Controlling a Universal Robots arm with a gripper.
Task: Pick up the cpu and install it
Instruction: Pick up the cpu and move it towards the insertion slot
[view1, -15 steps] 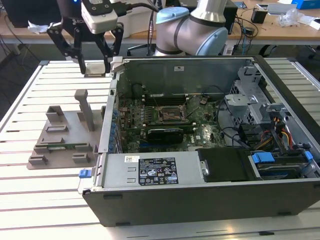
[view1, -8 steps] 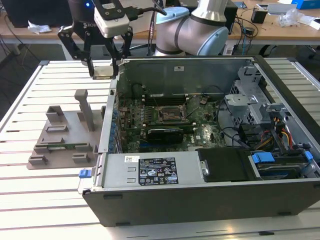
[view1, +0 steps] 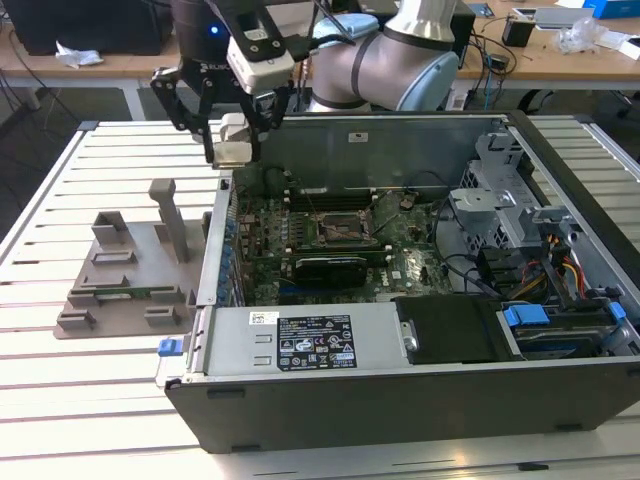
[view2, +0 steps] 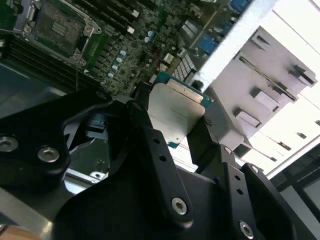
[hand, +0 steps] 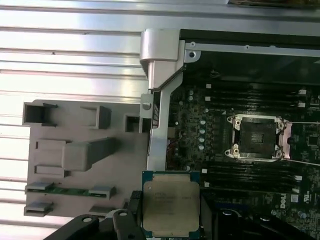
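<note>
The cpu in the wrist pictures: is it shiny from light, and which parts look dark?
In the first wrist view the cpu looks pale grey under soft light, and the table glares white; in the second wrist view the cpu is bright and the table behind it is washed out; in the exterior view the motherboard sits in shade inside the case.

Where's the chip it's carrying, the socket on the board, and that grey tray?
cpu (hand: 171, 207), first wrist view, middle of its metal top.
socket (hand: 257, 137), first wrist view, its dark centre.
grey tray (hand: 65, 127), first wrist view, bare flat surface.
</note>
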